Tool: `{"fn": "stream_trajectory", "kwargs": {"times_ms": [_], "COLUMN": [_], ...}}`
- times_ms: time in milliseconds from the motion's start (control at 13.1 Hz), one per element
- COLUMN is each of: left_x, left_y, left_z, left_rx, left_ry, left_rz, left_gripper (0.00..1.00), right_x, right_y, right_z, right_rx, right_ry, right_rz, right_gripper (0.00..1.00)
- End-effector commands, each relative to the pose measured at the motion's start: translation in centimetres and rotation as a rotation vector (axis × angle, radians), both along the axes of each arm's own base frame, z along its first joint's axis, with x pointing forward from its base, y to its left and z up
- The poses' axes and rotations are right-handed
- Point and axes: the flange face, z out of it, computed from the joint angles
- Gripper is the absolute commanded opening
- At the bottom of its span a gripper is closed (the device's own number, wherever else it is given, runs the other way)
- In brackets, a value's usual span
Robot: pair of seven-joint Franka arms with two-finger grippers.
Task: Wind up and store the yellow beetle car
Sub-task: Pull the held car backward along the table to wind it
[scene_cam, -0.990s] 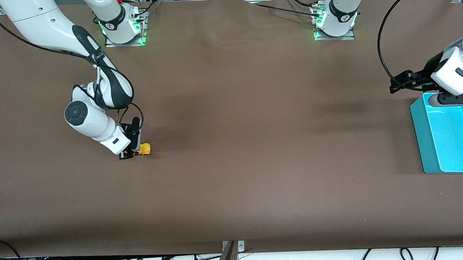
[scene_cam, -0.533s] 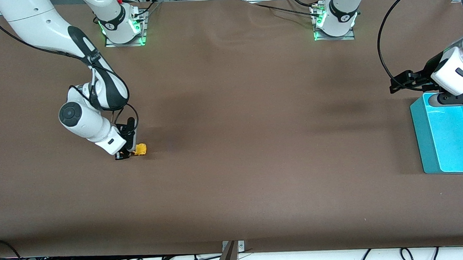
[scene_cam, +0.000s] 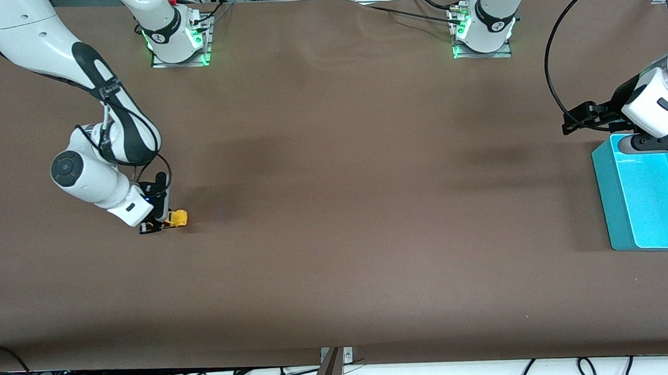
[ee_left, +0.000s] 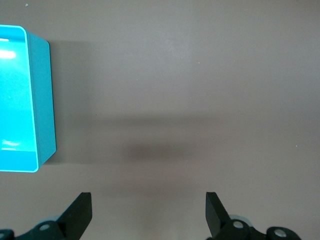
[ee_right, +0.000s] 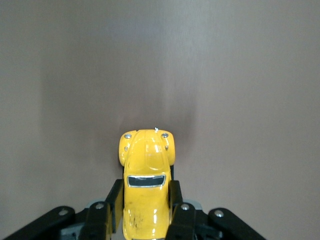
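Observation:
The yellow beetle car (scene_cam: 175,219) rests on the brown table near the right arm's end. My right gripper (scene_cam: 161,222) is shut on its sides, down at the table. In the right wrist view the car (ee_right: 146,185) sits between the two black fingers (ee_right: 116,197), its nose pointing away from the hand. My left gripper (ee_left: 149,215) is open and empty; it waits in the air over the edge of the teal bin (scene_cam: 646,199) at the left arm's end of the table.
The teal bin also shows in the left wrist view (ee_left: 22,100). Both arm bases (scene_cam: 177,35) stand along the table edge farthest from the front camera. Cables hang below the table edge nearest the front camera.
My right gripper has dragged the yellow car along the table toward the right arm's end. The left arm has not moved.

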Motion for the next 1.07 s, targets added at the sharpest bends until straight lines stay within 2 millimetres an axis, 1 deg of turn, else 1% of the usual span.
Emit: {"fn": "stream_trajectory", "kwargs": {"times_ms": [0, 457, 533, 685, 838, 990], "left_x": [0.2, 0.2, 0.2, 0.2, 0.1, 0.2], "left_y": [0.1, 0.1, 0.1, 0.1, 0.2, 0.2], "left_z": [0.4, 0.4, 0.4, 0.4, 0.5, 0.4], "left_rx": [-0.014, -0.014, -0.014, -0.014, -0.014, -0.014], "left_ry": [-0.007, -0.007, -0.007, -0.007, -0.009, -0.007], "left_rz": [-0.012, -0.012, -0.012, -0.012, -0.012, -0.011], "left_gripper": [1.00, 1.00, 1.00, 1.00, 1.00, 1.00], "right_x": [-1.0, -1.6, -1.7, -1.5, -1.2, -1.1], "right_y": [-3.8, -10.1, -10.7, -10.9, -11.0, -10.7], "right_z": [-2.9, -3.2, -3.3, -3.2, -2.9, -2.9], "right_rx": [-0.001, -0.005, -0.005, -0.005, -0.006, -0.002], "right_ry": [0.025, 0.020, 0.019, 0.015, 0.010, 0.008], "right_rz": [0.024, 0.027, 0.029, 0.025, 0.014, 0.008], "right_gripper": [0.24, 0.24, 0.24, 0.26, 0.31, 0.56]}}
